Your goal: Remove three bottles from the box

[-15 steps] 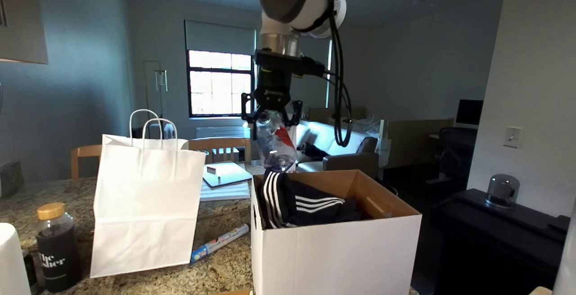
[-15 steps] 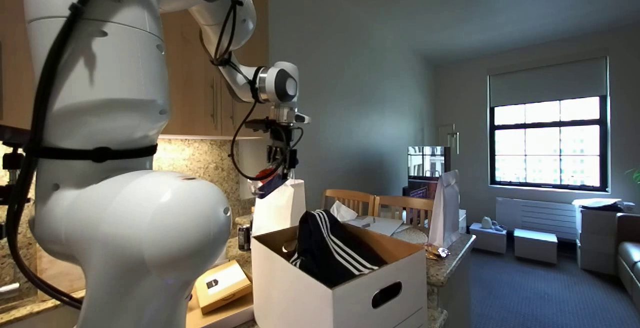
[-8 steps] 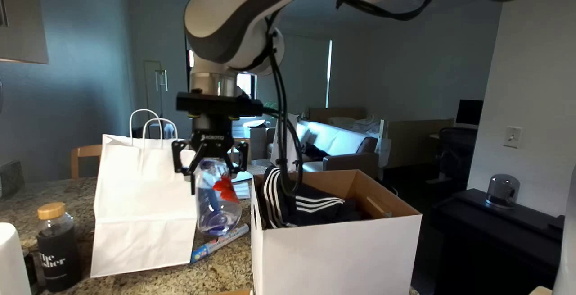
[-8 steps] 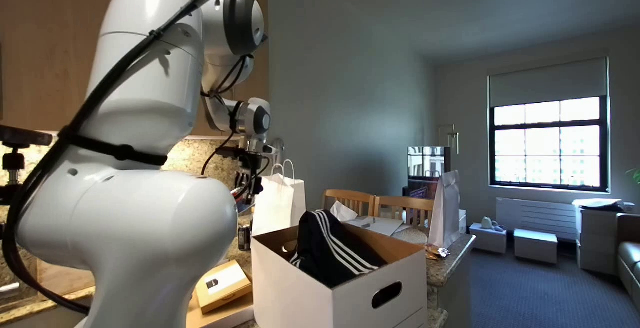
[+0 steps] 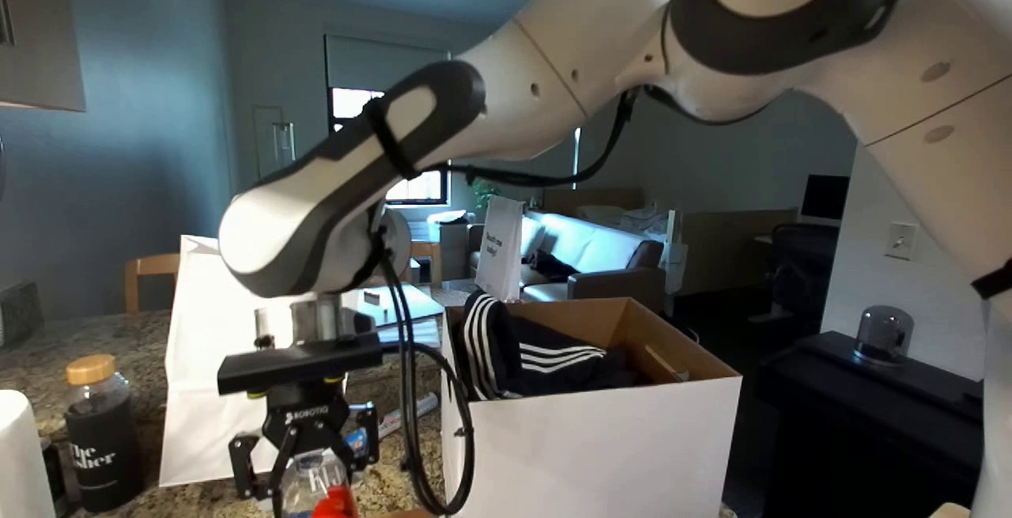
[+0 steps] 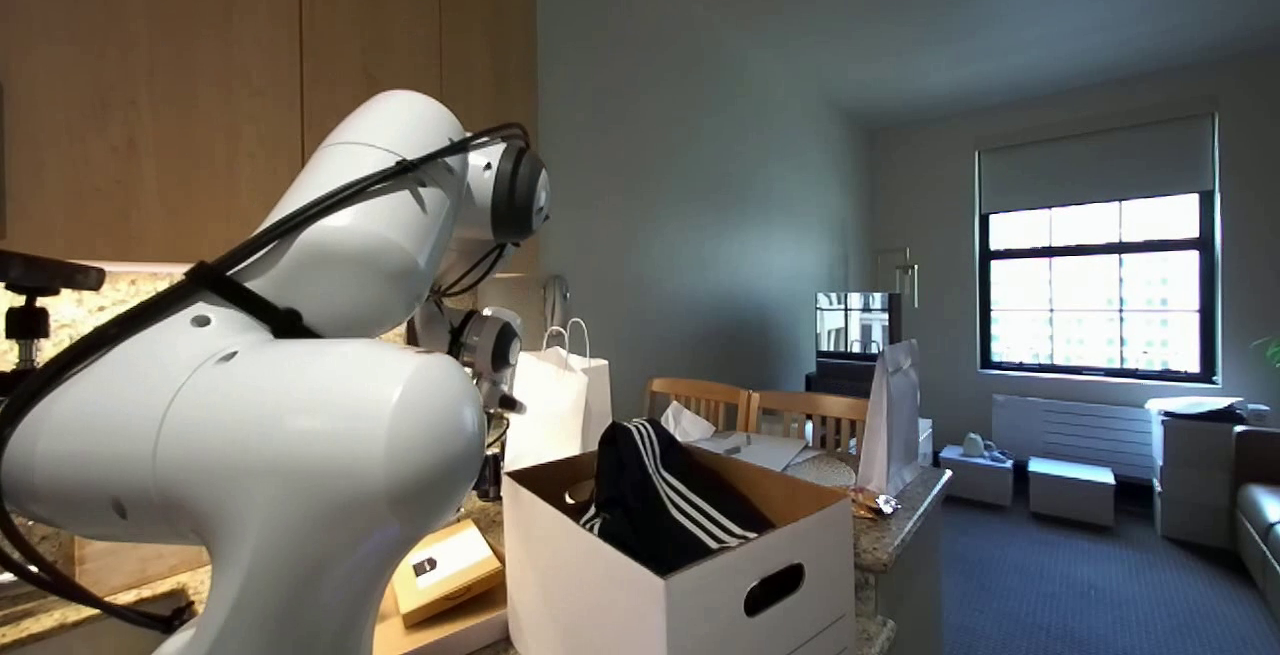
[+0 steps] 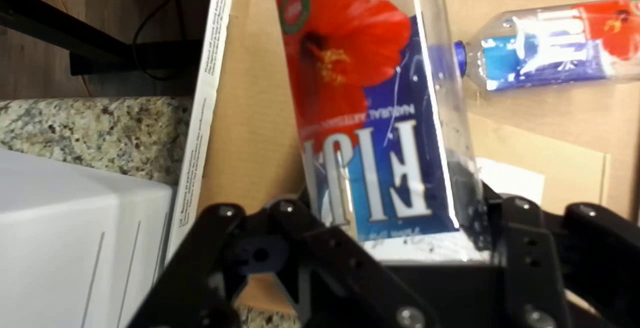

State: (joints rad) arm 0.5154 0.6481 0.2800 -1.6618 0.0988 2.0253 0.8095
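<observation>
My gripper (image 5: 312,474) is shut on a clear bottle (image 5: 326,498) with a red-flower and blue label, low at the bottom of an exterior view. In the wrist view the fingers flank the lower label of this held bottle (image 7: 370,117), which extends away from them. A second, similar bottle (image 7: 555,47) lies on its side in a shallow cardboard tray (image 7: 245,92) below. The white box (image 5: 593,455) stands to the right of the gripper, with dark striped cloth (image 5: 545,356) inside; its bottom is hidden. The arm hides the gripper in an exterior view.
A white paper bag (image 5: 213,391) stands behind the gripper, with a dark jar with a wooden lid (image 5: 101,439) to its left. A small yellow carton (image 6: 450,570) lies in the tray. A smooth white block (image 7: 75,248) stands beside the tray in the wrist view.
The gripper has carried its bottle from above the white box's left edge leftwards and down, over the counter and the tray. The box and cloth have stayed put.
</observation>
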